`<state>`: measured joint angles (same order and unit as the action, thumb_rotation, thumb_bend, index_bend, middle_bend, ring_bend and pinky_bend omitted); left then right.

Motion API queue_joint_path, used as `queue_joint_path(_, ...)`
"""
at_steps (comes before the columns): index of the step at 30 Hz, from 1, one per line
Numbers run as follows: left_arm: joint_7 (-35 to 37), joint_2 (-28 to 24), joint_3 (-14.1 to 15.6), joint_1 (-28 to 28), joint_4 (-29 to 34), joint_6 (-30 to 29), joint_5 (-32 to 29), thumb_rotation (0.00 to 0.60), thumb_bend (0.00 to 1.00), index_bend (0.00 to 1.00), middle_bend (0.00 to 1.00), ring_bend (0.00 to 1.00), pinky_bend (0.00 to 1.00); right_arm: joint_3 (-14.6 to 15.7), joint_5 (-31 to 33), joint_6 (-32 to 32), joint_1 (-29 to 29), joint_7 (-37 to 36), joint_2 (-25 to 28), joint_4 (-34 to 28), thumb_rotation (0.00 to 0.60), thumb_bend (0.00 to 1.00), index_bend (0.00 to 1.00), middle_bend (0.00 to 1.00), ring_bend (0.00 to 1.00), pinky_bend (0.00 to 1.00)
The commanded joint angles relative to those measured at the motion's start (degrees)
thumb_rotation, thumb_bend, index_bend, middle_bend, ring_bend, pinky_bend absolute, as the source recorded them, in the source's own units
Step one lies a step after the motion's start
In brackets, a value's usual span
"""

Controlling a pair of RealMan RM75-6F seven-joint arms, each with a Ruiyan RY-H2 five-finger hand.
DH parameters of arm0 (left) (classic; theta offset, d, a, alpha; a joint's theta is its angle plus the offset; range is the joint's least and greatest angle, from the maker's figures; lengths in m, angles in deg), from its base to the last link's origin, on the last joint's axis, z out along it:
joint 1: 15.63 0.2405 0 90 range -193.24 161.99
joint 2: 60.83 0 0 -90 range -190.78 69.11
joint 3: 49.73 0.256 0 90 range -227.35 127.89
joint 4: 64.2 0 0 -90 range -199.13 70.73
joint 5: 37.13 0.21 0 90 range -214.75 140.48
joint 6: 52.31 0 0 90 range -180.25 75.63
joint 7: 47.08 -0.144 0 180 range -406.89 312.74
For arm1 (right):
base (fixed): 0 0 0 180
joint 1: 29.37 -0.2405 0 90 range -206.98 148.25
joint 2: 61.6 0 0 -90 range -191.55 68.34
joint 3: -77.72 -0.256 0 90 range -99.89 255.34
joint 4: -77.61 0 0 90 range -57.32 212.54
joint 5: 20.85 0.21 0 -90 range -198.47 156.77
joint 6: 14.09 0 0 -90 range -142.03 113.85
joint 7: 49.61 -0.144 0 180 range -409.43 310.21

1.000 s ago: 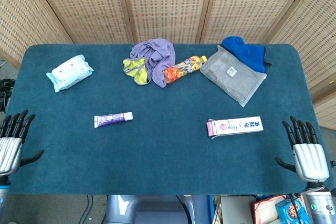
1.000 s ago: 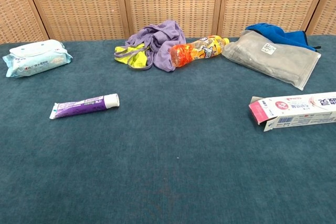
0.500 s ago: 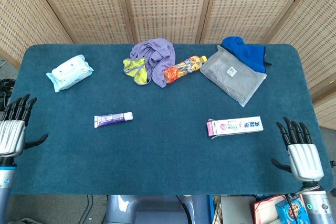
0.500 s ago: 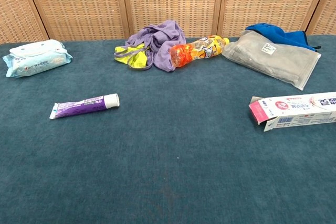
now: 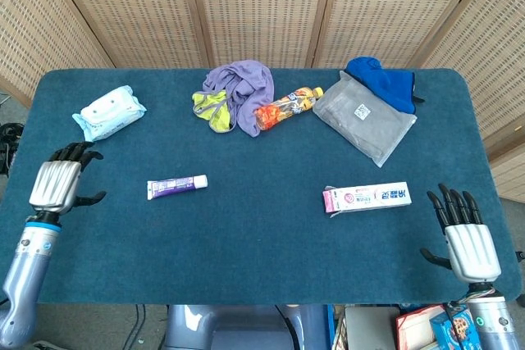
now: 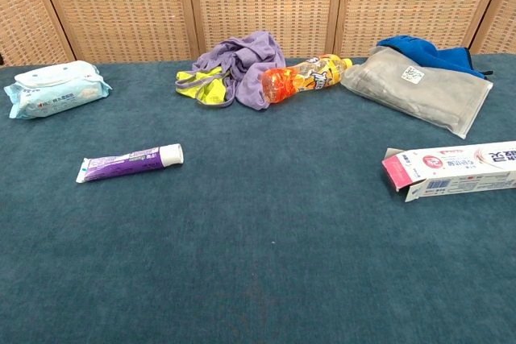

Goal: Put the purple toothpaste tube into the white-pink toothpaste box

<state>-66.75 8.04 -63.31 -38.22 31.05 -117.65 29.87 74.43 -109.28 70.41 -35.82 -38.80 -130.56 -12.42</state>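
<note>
Now the tube (image 5: 176,186) lies flat on the table (image 5: 262,243), left of centre, cap pointing toward the middle, untouched. Well apart from it, on the right side, the box (image 5: 367,197) lies on its side with its pink end flap open and facing the tube; the chest view shows that opening plainly.

What has changed in the last second is the left hand (image 5: 59,184): it has come up from the table's left edge and moved inward over the cloth, so it is now near the tube's crimped end, though not touching. It holds nothing, fingers apart and somewhat curled, as far as the small head view lets me judge. That reads as the start of a reach for the tube. The right hand (image 5: 469,239) waits at the right edge below the box, empty, fingers spread; it has only drifted slightly.

Further back sit a wipes pack (image 5: 108,113), clothes (image 5: 234,93), a bottle (image 5: 287,107) and a grey pouch (image 5: 365,122).
</note>
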Motion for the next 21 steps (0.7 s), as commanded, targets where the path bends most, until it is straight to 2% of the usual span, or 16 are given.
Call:
queue_joint_path(1, -5.35, 2.42, -0.48, -3.79, -1.0, 3.13, -4.15, 0.6, 0.19, 0.36, 0.23, 0.18, 0.23, -0.03, 0.04, -0.05, -0.06, 0.04, -0.03, 0.01, 0.6, 0.06, 0.0, 0.0, 0.0, 0.0)
queue_joint_path(11, -17.06, 9.14, -0.48, -10.38, -4.97, 5.26, -15.69, 0.6, 0.19, 0.38, 0.24, 0.2, 0.24, -0.06, 0.07, -0.07, -0.15, -0.9, 0.09, 0.01, 0.6, 0.06, 0.0, 0.0, 0.0, 0.0)
queue_joint_path(21, -23.31, 14.11, -0.12, -15.0, -7.79, 6.19, -24.17, 0.6, 0.19, 0.4, 0.25, 0.2, 0.24, 0.19, -0.37, -0.42, -0.42, -1.43, 0.11, 0.3, 0.6, 0.06, 0.0, 0.0, 0.0, 0.0)
